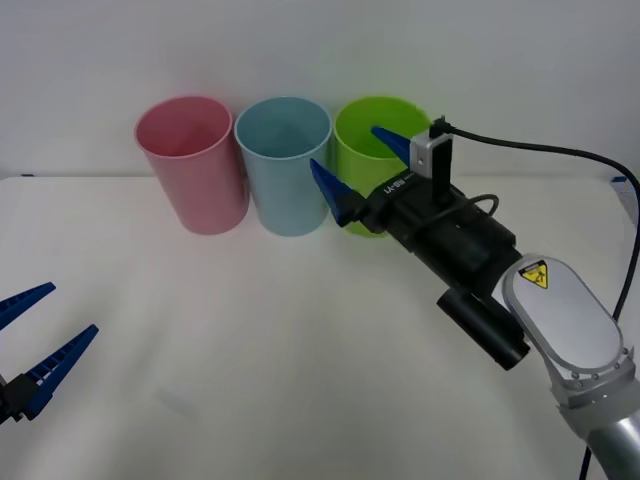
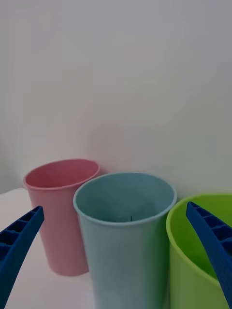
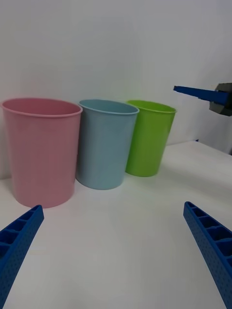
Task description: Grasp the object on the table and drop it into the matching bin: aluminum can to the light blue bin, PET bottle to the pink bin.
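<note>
Two fingers of my right gripper stand spread and empty, raised near the blue bin's rim with the green bin behind them. I cannot find the can on the table, so I judge it dropped; best to back off high, clear of both rims. My left gripper waits spread, well apart.

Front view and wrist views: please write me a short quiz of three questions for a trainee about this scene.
1. True or false: the right gripper is open.
2. Which bin stands in the middle: A the tall pink plastic bin, B the tall light blue plastic bin, C the tall lime green plastic bin?
3. Fill in: the open left gripper is over the white ____.

Key: 1 true; 2 B; 3 table.
</note>
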`<action>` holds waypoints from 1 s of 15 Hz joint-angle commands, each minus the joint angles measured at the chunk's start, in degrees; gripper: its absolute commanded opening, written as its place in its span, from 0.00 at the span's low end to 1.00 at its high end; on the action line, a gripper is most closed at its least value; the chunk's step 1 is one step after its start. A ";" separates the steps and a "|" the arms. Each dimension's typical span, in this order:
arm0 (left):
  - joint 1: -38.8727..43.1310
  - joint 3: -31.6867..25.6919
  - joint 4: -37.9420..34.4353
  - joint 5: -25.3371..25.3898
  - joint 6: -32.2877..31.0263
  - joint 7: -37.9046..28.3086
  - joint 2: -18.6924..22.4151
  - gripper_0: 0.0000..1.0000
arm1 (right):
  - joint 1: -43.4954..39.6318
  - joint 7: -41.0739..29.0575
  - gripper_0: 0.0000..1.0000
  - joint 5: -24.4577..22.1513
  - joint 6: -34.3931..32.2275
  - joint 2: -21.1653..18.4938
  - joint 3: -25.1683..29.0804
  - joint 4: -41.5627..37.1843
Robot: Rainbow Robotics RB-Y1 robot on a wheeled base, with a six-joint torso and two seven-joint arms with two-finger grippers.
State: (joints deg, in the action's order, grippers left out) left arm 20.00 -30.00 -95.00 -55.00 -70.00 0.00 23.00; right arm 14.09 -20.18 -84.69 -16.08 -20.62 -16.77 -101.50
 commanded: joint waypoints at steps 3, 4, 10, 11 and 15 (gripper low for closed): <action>0.00 0.00 0.00 0.00 0.00 0.00 0.00 1.00 | -11.27 1.37 1.00 0.22 -9.94 -2.24 7.27 -8.36; 0.00 0.00 0.00 0.00 0.00 0.00 0.00 1.00 | -12.94 1.72 1.00 0.22 -12.05 -2.24 9.03 -9.24; 0.00 0.00 0.00 0.00 0.00 0.00 0.00 1.00 | -23.67 5.33 1.00 4.00 -24.00 -2.24 18.79 -11.88; 0.00 0.00 0.00 0.00 0.00 0.00 0.00 1.00 | -25.16 5.94 1.00 4.97 -25.76 -2.24 20.19 -11.97; 0.00 0.00 0.00 0.00 0.00 0.00 0.00 1.00 | -31.23 8.93 1.00 9.19 -34.72 -1.80 26.52 -12.14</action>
State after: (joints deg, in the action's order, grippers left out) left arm 20.00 -30.00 -95.00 -55.00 -70.00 0.00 23.00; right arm -16.17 -11.78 -76.18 -49.18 -22.55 8.61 -113.65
